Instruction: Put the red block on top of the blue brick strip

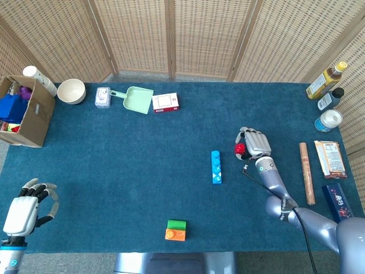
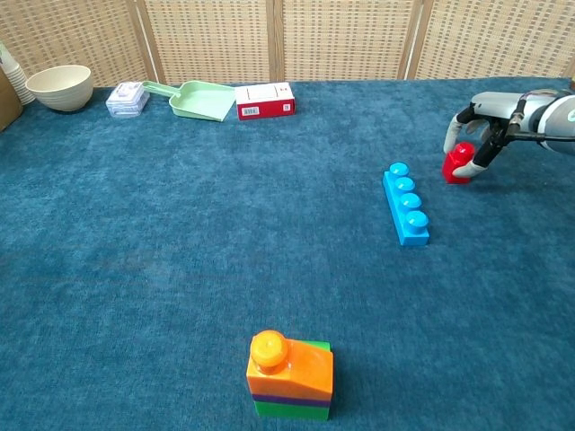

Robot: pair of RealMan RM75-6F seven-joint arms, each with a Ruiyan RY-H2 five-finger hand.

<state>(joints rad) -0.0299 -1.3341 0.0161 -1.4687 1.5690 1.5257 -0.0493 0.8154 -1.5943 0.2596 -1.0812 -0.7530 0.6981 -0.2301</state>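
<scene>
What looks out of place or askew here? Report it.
Nothing stands out. The blue brick strip lies flat, studs up. The red block sits upright on the table beside it with the right hand closed around it. The orange-and-green block stack stands intact.

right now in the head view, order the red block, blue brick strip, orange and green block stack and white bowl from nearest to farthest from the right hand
Measured from the right hand:
1. Red block: at the hand's fingers, on its left side.
2. Blue brick strip: further left, toward the table's middle.
3. Orange and green block stack: near the front edge.
4. White bowl: far back-left corner, beside the cardboard box.
</scene>
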